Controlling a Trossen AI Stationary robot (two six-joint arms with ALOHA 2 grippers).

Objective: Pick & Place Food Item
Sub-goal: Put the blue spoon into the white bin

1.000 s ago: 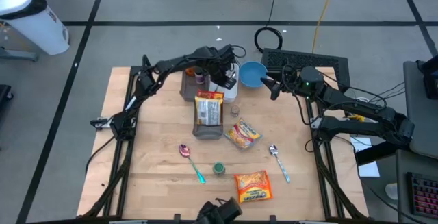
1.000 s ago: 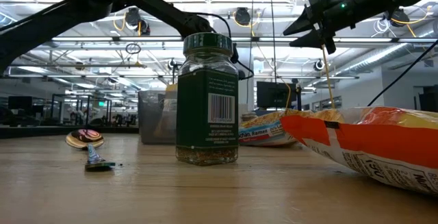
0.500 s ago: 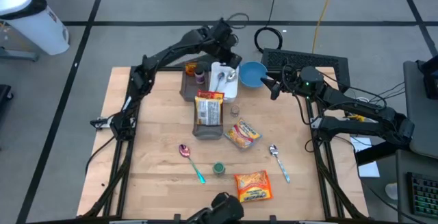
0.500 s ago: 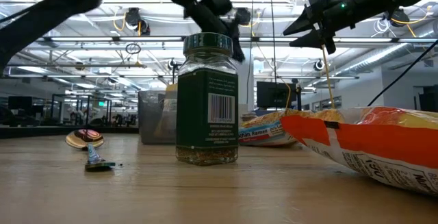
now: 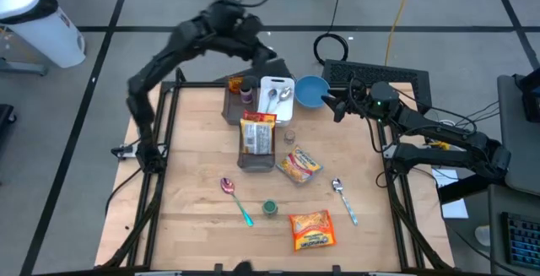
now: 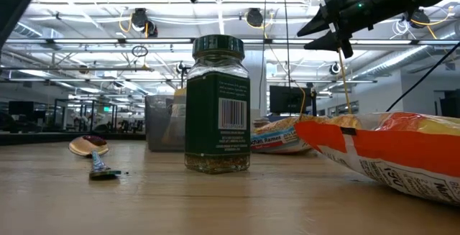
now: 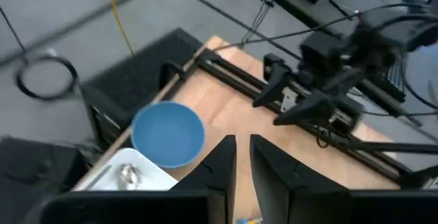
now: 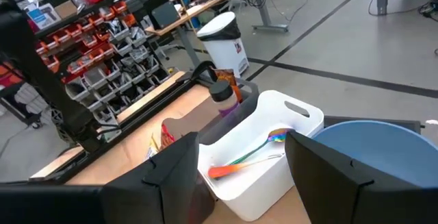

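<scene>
Three food packets lie flat on the table: an orange one [image 5: 310, 230] near the front, a yellow-red one [image 5: 298, 165] at the middle, and one [image 5: 257, 134] resting on a grey container. My left gripper [image 5: 267, 55] is shut and empty, raised high over the table's far edge, by the white tray [image 5: 277, 99]. In the left wrist view its fingers [image 7: 243, 145] show to the right of the blue bowl [image 7: 168, 133]. My right gripper [image 5: 332, 107] is open and empty in the air beside the blue bowl [image 5: 310, 90], facing the tray [image 8: 263, 145].
A green-lidded spice jar [image 5: 270, 208] stands near the front. Two spoons [image 5: 234, 197] [image 5: 344, 198] lie on the wood. The white tray holds spoons [image 8: 253, 157]. A grey bin [image 5: 239, 103] with bottles stands left of the tray. A dark box [image 5: 375, 78] sits past the far right corner.
My left gripper has risen from just above the white tray, almost straight up. The tray and the spoons in it now show uncovered. My right arm has kept still.
</scene>
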